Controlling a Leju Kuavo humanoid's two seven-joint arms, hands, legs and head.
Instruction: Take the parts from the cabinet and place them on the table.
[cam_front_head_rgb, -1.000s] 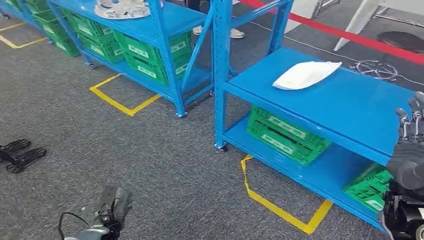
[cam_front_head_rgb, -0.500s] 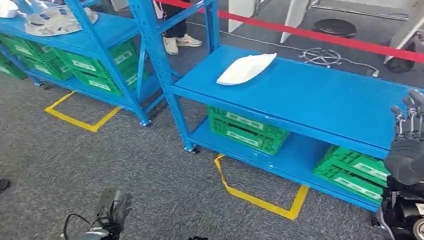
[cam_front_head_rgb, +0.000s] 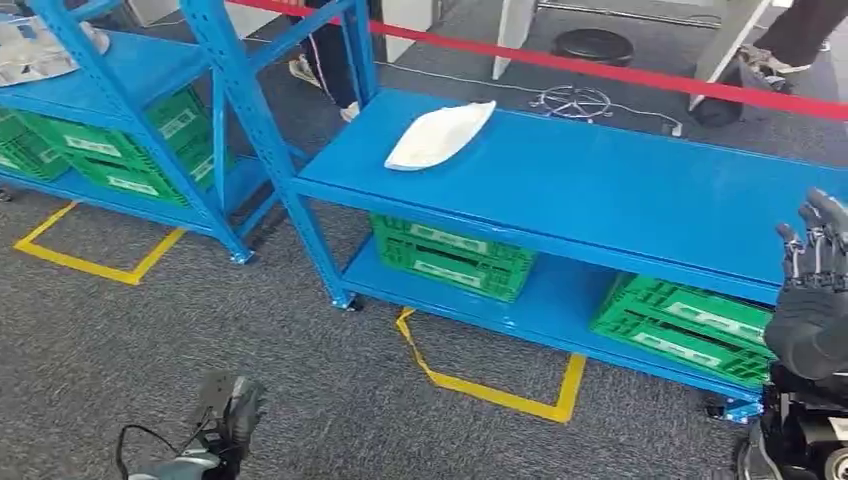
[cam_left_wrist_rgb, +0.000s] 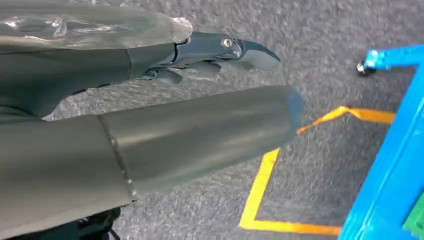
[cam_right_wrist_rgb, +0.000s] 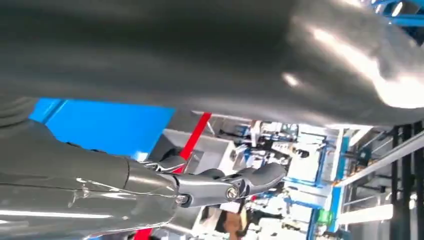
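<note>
While a white part (cam_front_head_rgb: 440, 136) lies on the blue counter (cam_front_head_rgb: 620, 195) at upper centre, both my right robot hand (cam_front_head_rgb: 815, 290) and left robot hand (cam_front_head_rgb: 228, 412) hang empty, fingers loosely apart; more parts (cam_front_head_rgb: 35, 50) sit upper left.

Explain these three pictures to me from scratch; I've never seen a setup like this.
A two-armed humanoid robot took them. The wide picture comes from its head, looking down at a blue rack on grey carpet. A white part lies on the top shelf; green crates sit on the lower one. The other two pictures come from cameras at its wrists. The left hand hangs low over the floor, the right hand is raised beside the rack. Both hold nothing.
</note>
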